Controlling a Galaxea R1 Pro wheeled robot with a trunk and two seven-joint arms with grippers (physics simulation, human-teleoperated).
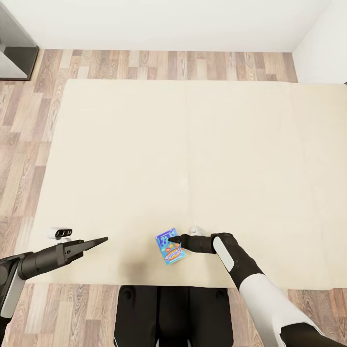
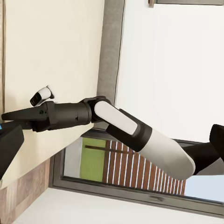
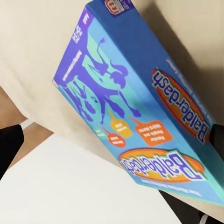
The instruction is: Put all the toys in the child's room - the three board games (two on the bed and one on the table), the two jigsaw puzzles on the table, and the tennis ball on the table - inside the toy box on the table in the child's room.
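Observation:
One of the board games, a small blue box (image 1: pixel 170 246) with orange print reading Balderdash, lies on the cream bed (image 1: pixel 193 159) near its front edge. My right gripper (image 1: pixel 174 239) reaches in from the right with its tips over the box. In the right wrist view the box (image 3: pixel 140 107) spreads close between the two fingers (image 3: pixel 9 147), which stand wide apart. My left gripper (image 1: pixel 102 240) hovers open over the bed to the box's left, holding nothing. The table, toy box, jigsaw puzzles and tennis ball are out of view.
Wood-plank floor (image 1: pixel 29 120) borders the bed on the left and far side. A dark grey cabinet (image 1: pixel 14 48) stands at the far left corner, and white walls run behind. My base (image 1: pixel 173 313) sits against the bed's front edge. The left wrist view catches a window (image 2: pixel 140 168).

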